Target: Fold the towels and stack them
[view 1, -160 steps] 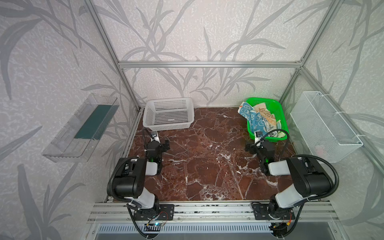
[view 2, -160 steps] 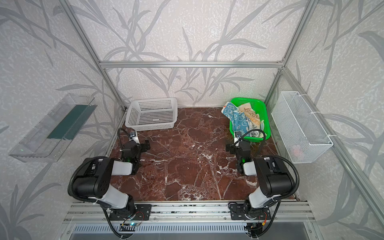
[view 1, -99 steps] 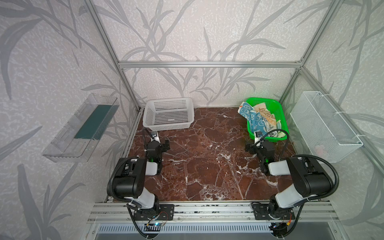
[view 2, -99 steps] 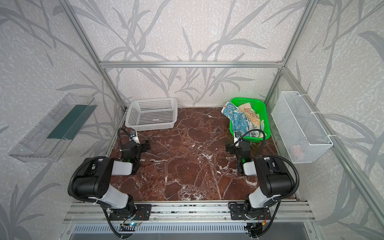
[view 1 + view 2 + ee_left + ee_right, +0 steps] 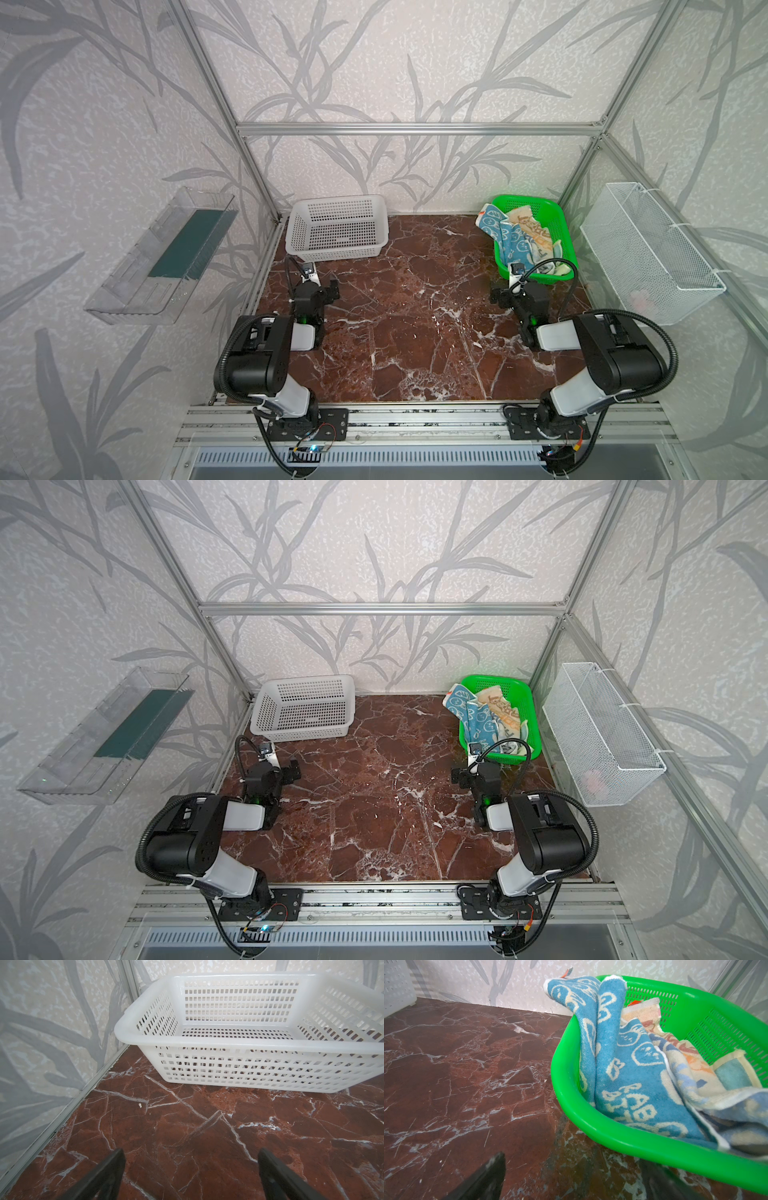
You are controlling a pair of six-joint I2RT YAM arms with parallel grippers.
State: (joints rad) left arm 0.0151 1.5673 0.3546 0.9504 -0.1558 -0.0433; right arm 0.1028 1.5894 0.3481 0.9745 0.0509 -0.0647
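Right end effector (image 5: pixel 573 1167): wide, empty, just short of green perforated plastic basket (image 5: pixel 591 1122), near rim. Blue rabbit-face terry towel (image 5: pixel 623 1064) crumpled inside, ahead of it, long axis running away. Left end effector (image 5: pixel 191 1153) wide, empty, well apart. You reach with right.

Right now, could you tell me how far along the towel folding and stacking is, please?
Done: nothing; all the towels lie crumpled in the green basket, the blue rabbit towel draped over its rim. In hand: nothing; the left gripper and right gripper sit low over the table, jaws open and empty. Left: lifting out, folding and stacking every towel.
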